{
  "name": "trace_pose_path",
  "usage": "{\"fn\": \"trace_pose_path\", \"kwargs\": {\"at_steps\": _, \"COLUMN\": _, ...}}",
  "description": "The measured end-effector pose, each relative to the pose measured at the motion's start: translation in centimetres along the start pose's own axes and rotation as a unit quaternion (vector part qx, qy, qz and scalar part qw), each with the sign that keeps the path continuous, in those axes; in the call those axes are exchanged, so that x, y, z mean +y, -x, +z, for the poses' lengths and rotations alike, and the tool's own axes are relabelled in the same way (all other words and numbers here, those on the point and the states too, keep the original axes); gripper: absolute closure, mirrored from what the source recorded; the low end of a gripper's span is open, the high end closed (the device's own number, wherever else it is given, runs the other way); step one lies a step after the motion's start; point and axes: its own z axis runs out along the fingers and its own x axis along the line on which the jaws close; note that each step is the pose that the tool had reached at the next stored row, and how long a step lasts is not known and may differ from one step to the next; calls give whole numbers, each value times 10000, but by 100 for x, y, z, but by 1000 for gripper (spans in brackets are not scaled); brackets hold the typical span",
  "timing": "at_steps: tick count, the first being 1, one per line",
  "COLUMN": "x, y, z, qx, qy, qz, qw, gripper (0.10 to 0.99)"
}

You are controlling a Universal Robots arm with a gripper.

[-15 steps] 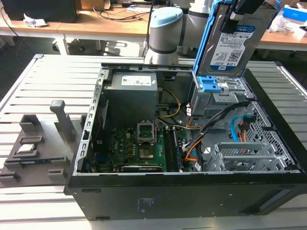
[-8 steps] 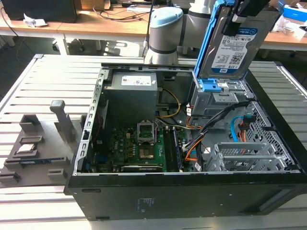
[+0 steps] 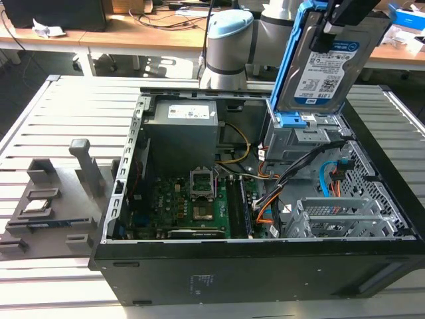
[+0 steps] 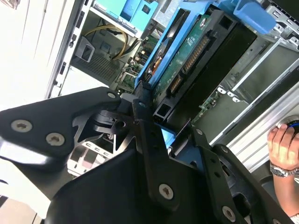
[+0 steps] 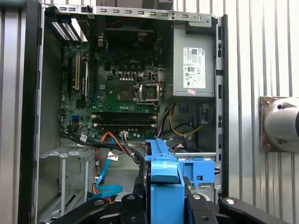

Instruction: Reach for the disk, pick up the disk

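Note:
The disk (image 3: 324,66) is a silver-grey drive with a white label and blue band, framed by a blue bracket. It hangs upright in the air above the back right corner of the open computer case. My gripper (image 3: 334,25) is shut on its upper edge. In the second wrist view the disk (image 4: 192,50) shows edge-on, with its green circuit board and black connector, clamped between the black fingers (image 4: 140,109). The first wrist view looks straight down past the disk's blue bracket (image 5: 163,183) into the case.
The open black case (image 3: 219,276) holds a motherboard (image 3: 192,206), a power supply (image 3: 182,129), cables and a drive cage (image 3: 302,136) under the disk. A grey fixture (image 3: 46,206) with small parts lies at the exterior view's left. A person's hand (image 4: 282,144) rests beside the case.

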Motion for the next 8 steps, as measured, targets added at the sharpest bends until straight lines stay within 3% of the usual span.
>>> {"fn": "trace_pose_path", "kwargs": {"at_steps": 8, "x": 1, "y": -79, "z": -5, "qx": 0, "qy": 0, "qz": 0, "qw": 10000, "gripper": 718}}
